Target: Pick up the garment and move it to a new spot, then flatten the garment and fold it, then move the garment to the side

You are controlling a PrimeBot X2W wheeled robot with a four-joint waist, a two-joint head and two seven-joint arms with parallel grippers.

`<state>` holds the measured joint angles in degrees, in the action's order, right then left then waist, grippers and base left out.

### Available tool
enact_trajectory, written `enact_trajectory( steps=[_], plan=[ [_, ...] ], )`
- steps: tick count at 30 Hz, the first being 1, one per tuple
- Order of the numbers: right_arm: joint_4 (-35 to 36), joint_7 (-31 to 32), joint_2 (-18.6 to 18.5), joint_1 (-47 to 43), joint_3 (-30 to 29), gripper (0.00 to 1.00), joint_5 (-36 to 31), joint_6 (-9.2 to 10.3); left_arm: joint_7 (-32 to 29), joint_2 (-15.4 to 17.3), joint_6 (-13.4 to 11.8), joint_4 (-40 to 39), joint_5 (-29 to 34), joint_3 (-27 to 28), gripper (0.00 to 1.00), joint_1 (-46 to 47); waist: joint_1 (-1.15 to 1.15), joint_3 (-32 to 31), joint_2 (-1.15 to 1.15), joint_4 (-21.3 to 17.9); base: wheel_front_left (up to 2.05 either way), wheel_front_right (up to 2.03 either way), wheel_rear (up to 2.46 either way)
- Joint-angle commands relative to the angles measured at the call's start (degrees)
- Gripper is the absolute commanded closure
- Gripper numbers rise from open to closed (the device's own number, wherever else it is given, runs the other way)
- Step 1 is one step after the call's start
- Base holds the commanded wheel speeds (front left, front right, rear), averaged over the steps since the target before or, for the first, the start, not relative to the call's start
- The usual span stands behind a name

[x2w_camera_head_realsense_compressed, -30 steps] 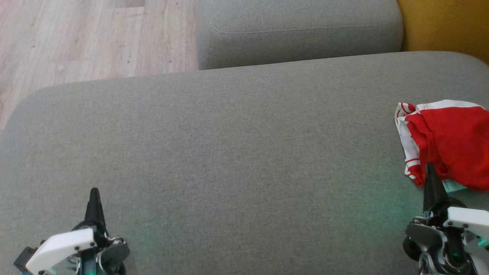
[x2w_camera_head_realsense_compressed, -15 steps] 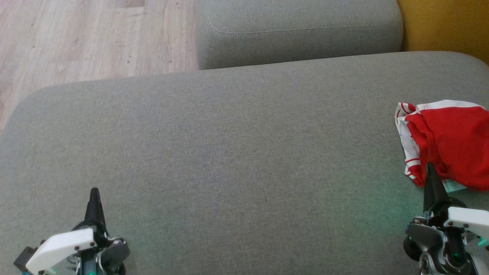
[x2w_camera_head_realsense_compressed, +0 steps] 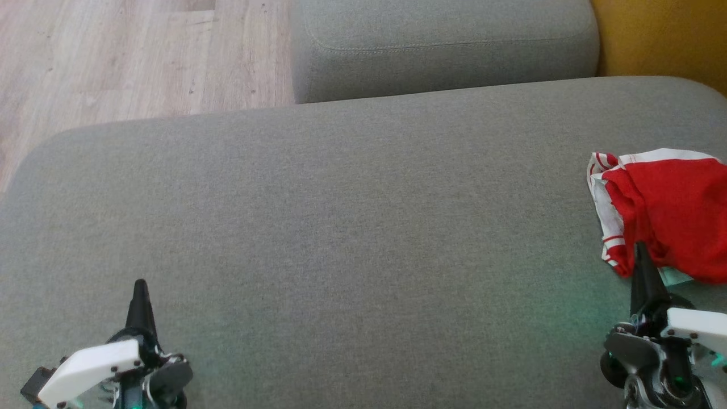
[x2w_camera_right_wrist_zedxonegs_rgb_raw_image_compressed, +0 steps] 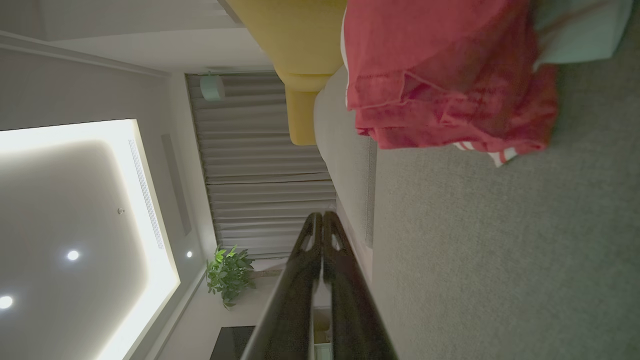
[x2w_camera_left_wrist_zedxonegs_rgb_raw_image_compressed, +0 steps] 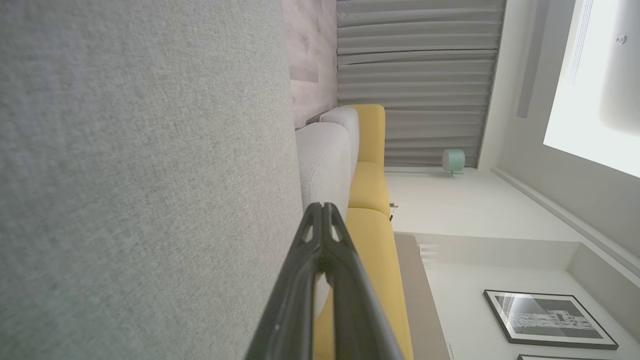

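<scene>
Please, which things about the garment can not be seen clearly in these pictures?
Head view: the garment is cut off by the right edge, so its kind is unclear.
Head view: the right pincer covers a bit of its near hem.
Right wrist view: the top edge cuts it; the pale green patch may be part of it or not.

The left gripper (x2w_camera_head_realsense_compressed: 140, 286) is pointing forward, its two dark fingers pressing together at the tips. The right gripper (x2w_camera_head_realsense_compressed: 639, 249) is pointing the same way, its fingers likewise meeting tip to tip.
</scene>
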<state>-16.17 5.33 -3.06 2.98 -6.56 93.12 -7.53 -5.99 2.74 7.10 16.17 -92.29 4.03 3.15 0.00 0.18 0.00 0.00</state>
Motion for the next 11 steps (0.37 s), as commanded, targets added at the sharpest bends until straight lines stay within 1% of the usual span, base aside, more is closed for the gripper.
enact_trajectory(
  steps=[1,11],
  plan=[
    [2.19,0.4,-0.51,3.12,0.98,1.0,-0.17,0.04,-0.29,0.36,0.38,-2.12,-0.09,2.23,1.0,3.02,0.0,0.0,0.0,0.0,0.0,0.0,0.0],
    [2.18,0.5,-0.42,3.13,0.85,1.0,-0.28,0.04,-0.32,0.33,0.38,-2.12,-0.05,2.28,1.0,3.02,0.0,0.0,0.0,0.0,0.0,0.0,0.0]
  ],
)
